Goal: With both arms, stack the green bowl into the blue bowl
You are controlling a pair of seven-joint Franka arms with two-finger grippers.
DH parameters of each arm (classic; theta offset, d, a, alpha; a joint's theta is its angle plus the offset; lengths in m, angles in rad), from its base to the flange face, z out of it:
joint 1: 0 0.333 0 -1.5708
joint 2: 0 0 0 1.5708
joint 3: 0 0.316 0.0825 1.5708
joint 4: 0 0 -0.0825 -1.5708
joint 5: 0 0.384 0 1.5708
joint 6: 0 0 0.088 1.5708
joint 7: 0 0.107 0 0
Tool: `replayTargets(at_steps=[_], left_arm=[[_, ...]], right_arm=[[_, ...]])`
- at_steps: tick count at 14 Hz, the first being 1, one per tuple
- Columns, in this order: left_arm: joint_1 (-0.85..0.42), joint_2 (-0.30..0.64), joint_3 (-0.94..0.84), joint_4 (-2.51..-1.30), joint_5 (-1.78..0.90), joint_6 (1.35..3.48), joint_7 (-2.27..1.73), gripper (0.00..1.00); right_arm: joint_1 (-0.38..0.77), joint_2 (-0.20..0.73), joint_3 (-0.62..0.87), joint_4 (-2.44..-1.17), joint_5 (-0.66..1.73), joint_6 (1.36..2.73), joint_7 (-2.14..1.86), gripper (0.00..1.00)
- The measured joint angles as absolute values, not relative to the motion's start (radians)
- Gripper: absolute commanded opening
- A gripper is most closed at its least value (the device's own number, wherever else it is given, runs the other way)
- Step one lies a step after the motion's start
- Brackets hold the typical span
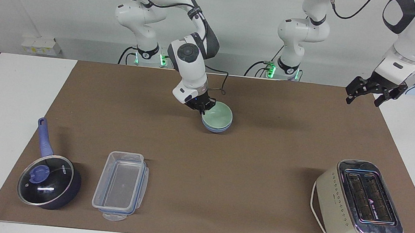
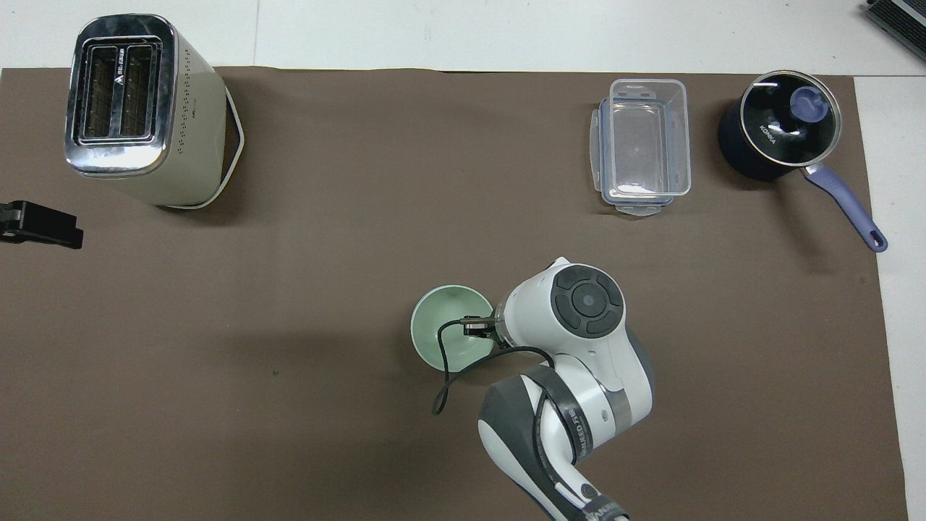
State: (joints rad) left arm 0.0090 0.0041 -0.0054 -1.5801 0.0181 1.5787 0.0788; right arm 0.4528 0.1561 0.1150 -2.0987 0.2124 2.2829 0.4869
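Nested bowls — release stage.
Right gripper (image 1: 203,107) fingers are letting go of the pale mint-green plastic bowl (image 1: 218,116) rim; it sits inside the periwinkle-blue bowl (image 1: 215,129) beneath them — light, rigid, slippery. Left gripper (image 1: 365,94) fingers apart, waiting.

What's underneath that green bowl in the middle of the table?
The green bowl sits nested in a blue bowl; from the facing view only the blue one's lower wall shows. Its inside is covered, and from overhead it is hidden entirely. The right hand is at the green rim.
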Motion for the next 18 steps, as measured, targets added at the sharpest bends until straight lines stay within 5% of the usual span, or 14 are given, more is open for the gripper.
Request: replayTargets(at_steps=[2, 4, 8, 14, 18], left_arm=[[0.009, 0.004, -0.005, -1.58, 0.018, 1.579, 0.079, 1.0], [0.009, 0.004, -0.005, -1.58, 0.018, 1.579, 0.079, 1.0], [0.009, 0.004, -0.005, -1.58, 0.018, 1.578, 0.079, 1.0], [0.009, 0.004, -0.005, -1.58, 0.018, 1.578, 0.079, 1.0], [0.009, 0.004, -0.005, -1.58, 0.018, 1.578, 0.079, 1.0]], right_arm=[[0.453, 0.156, 0.115, -2.094, 0.212, 2.283, 0.487, 0.3], [0.452, 0.154, 0.114, -2.084, 0.212, 2.283, 0.487, 0.71], [0.409, 0.101, 0.104, -2.048, 0.212, 2.266, 0.487, 0.96], [0.121, -0.045, 0.09, -2.034, 0.18, 2.153, 0.364, 1.0], [-0.022, -0.067, 0.087, -1.86, 0.083, 1.915, 0.319, 1.0]])
